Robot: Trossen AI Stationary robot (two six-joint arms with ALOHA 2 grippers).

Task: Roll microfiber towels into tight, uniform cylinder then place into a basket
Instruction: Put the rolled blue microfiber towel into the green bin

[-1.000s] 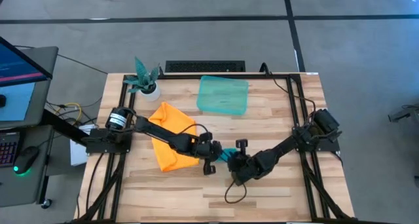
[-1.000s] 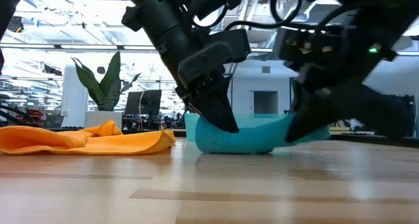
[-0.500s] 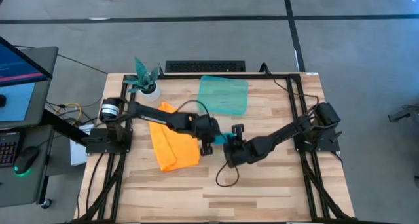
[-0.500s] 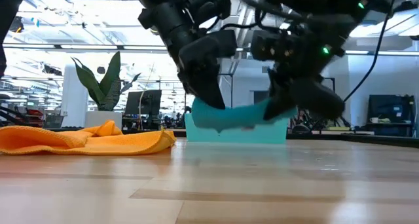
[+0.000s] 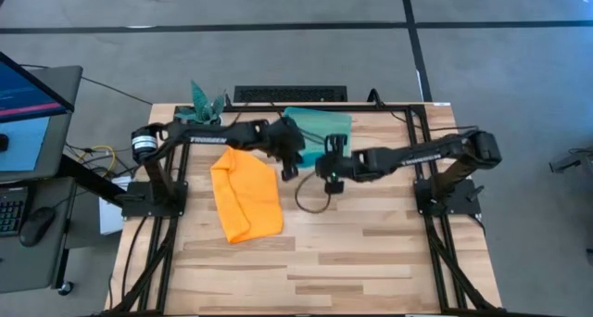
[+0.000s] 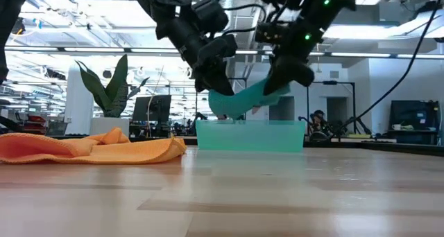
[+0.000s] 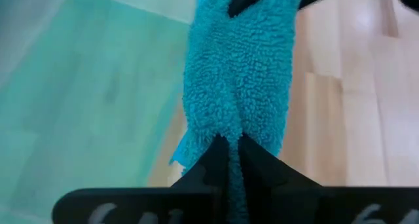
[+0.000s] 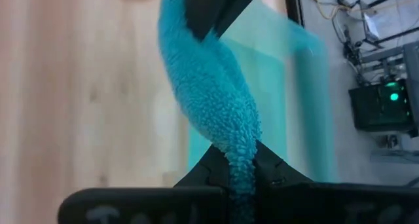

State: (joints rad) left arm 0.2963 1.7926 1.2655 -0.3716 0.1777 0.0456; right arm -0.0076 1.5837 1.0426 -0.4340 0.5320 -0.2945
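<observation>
Both arms have swung up and away from the middle of the table since a second ago, carrying the rolled turquoise towel (image 6: 244,98) from the wood to the near edge of the green tray (image 5: 335,124). It hangs in the air between them now, clear of the tabletop, sagging slightly in the middle, just above the tray's front wall (image 6: 250,136). The left gripper (image 7: 227,147) has its fingers pressed together on one end of the roll, and the right gripper (image 8: 241,160) pinches the other end the same way; from above, the two sit side by side over the middle of the tray's near edge. The orange towel (image 5: 245,194) lies loose and unrolled on the table, left of the tray and apart from it. A small potted plant (image 5: 204,107) stands at the far-left corner of the table.
</observation>
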